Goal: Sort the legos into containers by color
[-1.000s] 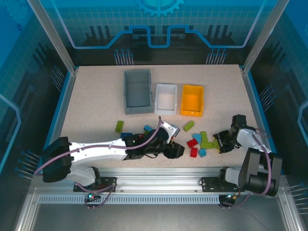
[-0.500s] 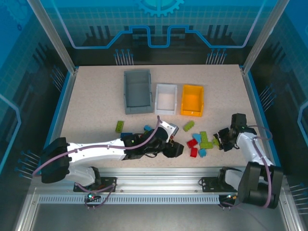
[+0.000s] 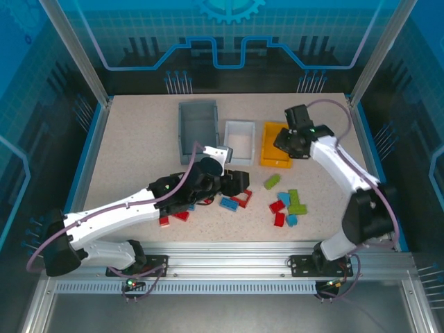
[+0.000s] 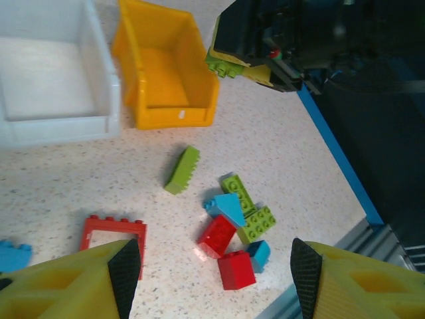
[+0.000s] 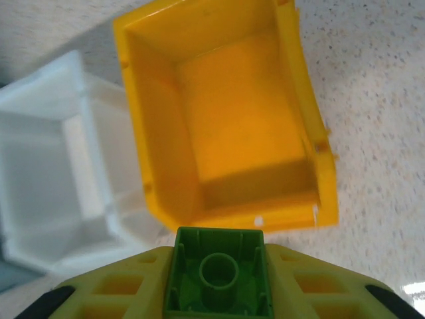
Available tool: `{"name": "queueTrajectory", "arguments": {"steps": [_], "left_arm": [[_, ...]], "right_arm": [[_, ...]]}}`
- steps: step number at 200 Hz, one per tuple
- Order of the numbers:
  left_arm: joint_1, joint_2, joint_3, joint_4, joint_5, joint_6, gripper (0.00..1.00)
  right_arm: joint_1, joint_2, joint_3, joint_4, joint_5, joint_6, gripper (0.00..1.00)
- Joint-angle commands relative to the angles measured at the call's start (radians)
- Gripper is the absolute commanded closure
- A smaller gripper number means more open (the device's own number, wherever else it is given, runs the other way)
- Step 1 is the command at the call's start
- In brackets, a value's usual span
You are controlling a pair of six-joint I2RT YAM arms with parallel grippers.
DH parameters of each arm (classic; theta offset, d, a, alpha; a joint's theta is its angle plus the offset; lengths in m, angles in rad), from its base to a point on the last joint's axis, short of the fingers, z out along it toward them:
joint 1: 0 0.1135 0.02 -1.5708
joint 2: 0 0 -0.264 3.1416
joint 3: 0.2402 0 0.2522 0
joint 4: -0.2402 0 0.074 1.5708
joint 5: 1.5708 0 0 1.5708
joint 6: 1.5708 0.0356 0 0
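Note:
My right gripper (image 3: pixel 287 143) (image 5: pixel 219 279) hovers over the near edge of the orange-yellow container (image 3: pixel 277 136) (image 5: pixel 226 119), shut on a green lego (image 5: pixel 219 272) (image 4: pixel 222 63). My left gripper (image 3: pixel 238 182) (image 4: pixel 214 272) is open above the table with nothing between its fingers (image 4: pixel 123 267). Below it lie a red frame (image 4: pixel 114 232) (image 3: pixel 243 199), a loose green brick (image 4: pixel 182 169) (image 3: pixel 272 182), and a cluster of green (image 4: pixel 247 203), blue (image 4: pixel 227 207) and red legos (image 4: pixel 216 236) (image 3: pixel 279 219). The orange-yellow and white containers (image 3: pixel 239 139) (image 5: pixel 60 173) look empty.
The dark grey container (image 3: pixel 198 130) stands left of the white one. A blue brick (image 3: pixel 228 203) and two red bricks (image 3: pixel 182 215) lie beside my left arm. The table's blue right border (image 4: pixel 332 146) runs well away from the lego cluster.
My right gripper closed on a green lego at the table's right and carried it up to the orange-yellow container. My left arm rose toward the containers, uncovering red and blue bricks.

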Motion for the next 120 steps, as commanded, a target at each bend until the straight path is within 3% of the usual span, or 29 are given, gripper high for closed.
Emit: {"name": "queueTrajectory", "arguments": {"steps": [1,26,56,96,120], "left_arm": [[0.009,-0.03,0.035,-0.057,-0.026,-0.014,0.35],[0.01,-0.031,0.041,-0.067,-0.032,-0.009,0.35],[0.015,-0.038,0.039,-0.137,-0.076,-0.049,0.34],[0.052,-0.086,-0.018,-0.243,-0.112,-0.147,0.35],[0.082,-0.131,-0.058,-0.337,-0.138,-0.196,0.35]], "right_arm": [[0.001,0.129,0.092,-0.059,0.047,-0.069,0.63],[0.0,0.253,0.19,-0.082,0.044,-0.079,0.61],[0.0,0.334,0.253,-0.138,0.064,-0.052,0.51],[0.013,0.335,0.249,-0.132,0.053,-0.045,0.39],[0.04,0.263,0.247,-0.136,0.101,-0.054,0.38]]}}
